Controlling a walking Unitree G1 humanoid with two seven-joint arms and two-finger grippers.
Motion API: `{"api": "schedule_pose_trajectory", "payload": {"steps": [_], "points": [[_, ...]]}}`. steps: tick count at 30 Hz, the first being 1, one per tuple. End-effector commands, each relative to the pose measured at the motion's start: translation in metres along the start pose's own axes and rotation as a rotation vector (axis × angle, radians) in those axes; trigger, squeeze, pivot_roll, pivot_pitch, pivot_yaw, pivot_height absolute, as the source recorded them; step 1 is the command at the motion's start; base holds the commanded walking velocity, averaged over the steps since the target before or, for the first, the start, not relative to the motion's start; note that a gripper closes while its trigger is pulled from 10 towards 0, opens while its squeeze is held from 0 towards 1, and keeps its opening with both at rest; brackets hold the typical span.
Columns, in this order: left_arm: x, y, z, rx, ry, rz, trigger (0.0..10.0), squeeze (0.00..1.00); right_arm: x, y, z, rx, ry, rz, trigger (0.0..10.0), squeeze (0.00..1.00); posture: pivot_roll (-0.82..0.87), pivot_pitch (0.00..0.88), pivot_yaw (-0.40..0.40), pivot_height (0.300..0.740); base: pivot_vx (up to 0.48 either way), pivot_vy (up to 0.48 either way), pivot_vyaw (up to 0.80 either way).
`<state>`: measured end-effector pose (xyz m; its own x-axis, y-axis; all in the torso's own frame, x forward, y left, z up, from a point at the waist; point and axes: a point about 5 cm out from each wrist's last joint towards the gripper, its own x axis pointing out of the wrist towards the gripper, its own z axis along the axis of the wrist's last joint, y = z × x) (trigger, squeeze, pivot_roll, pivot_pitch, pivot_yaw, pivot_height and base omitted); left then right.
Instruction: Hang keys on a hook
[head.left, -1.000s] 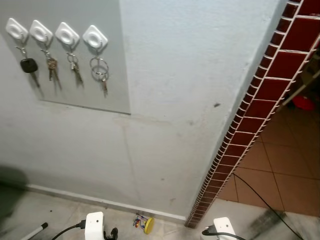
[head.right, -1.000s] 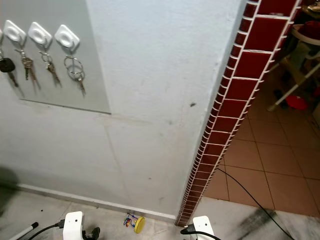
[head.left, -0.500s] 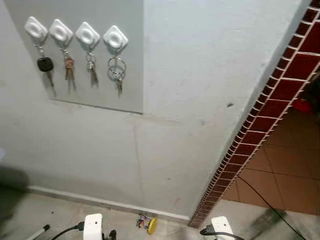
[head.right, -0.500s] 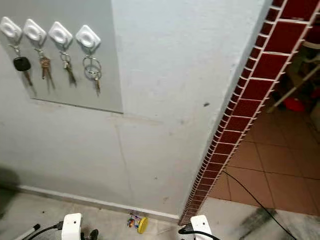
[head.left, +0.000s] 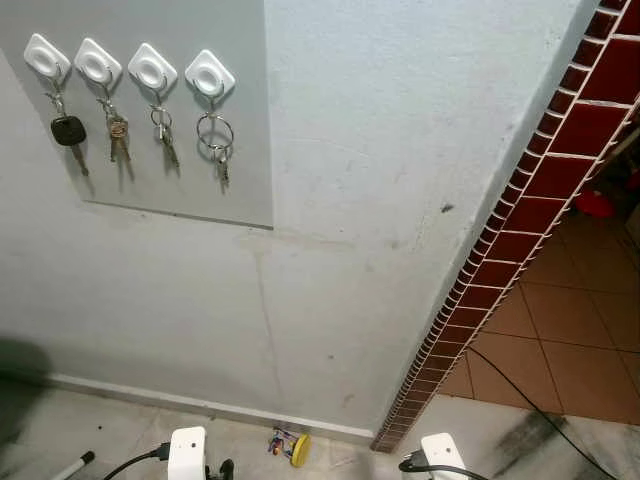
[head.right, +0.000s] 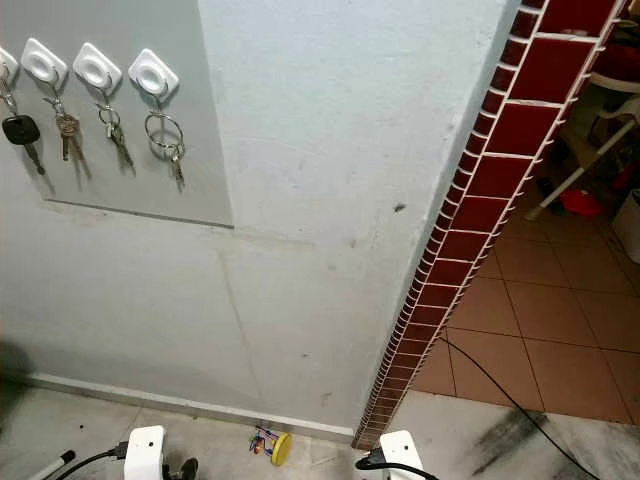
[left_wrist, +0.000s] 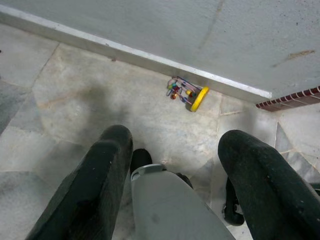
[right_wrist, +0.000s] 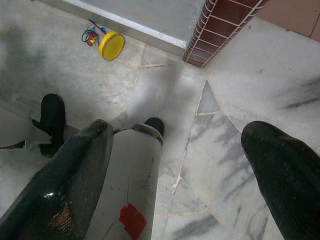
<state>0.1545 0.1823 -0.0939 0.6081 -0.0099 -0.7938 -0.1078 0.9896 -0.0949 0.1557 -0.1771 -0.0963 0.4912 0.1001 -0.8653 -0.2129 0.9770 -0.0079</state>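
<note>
Pale plastered wall (head.left: 380, 200) with a grey panel (head.left: 150, 110) fixed at upper left; a column of dark red tiles (head.left: 520, 200) edged the wall on the right, with an orange tiled floor (head.left: 560, 350) beyond and a black cable (head.left: 520, 395) trailing across it.

Item 1: four white hooks (head.left: 140, 68) in a row on the panel. Each carried keys: a black-headed key (head.left: 68, 131) on the first, small bunches on the second and third, and keys on a large ring (head.left: 215, 135) on the fourth. All four hooks were occupied, so the hanging appeared complete.

Item 2: keys, judged light, stiff and slippery metal, prone to swing. Best taken at the ring, not the blades.

Item 3: left gripper (left_wrist: 175, 175), hanging low over the grey marble floor (left_wrist: 75, 100), jaws apart and holding nothing.

Item 4: right gripper (right_wrist: 185, 170), likewise low over the floor, jaws wide apart and empty.

Item 5: small toy with a yellow wheel (left_wrist: 192, 95), lying on the floor just beside the white skirting (left_wrist: 150, 57).
</note>
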Motion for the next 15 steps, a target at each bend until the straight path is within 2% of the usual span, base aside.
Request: {"api": "schedule_pose_trajectory", "payload": {"steps": [1,15], "points": [[-0.0002,0.0016,-0.0005,0.006,0.008,0.004,10.0,0.00,-0.0002,-0.0019,-0.0004,-0.006,0.007,-0.008,10.0,0.00,-0.08,0.000,-0.022,0.724,0.000,0.000,0.00],[-0.0002,0.0016,-0.0005,0.006,0.008,0.004,10.0,0.00,-0.0002,-0.0019,-0.0004,-0.006,0.007,-0.008,10.0,0.00,-0.08,0.000,-0.022,0.724,0.000,0.000,0.00]]}}
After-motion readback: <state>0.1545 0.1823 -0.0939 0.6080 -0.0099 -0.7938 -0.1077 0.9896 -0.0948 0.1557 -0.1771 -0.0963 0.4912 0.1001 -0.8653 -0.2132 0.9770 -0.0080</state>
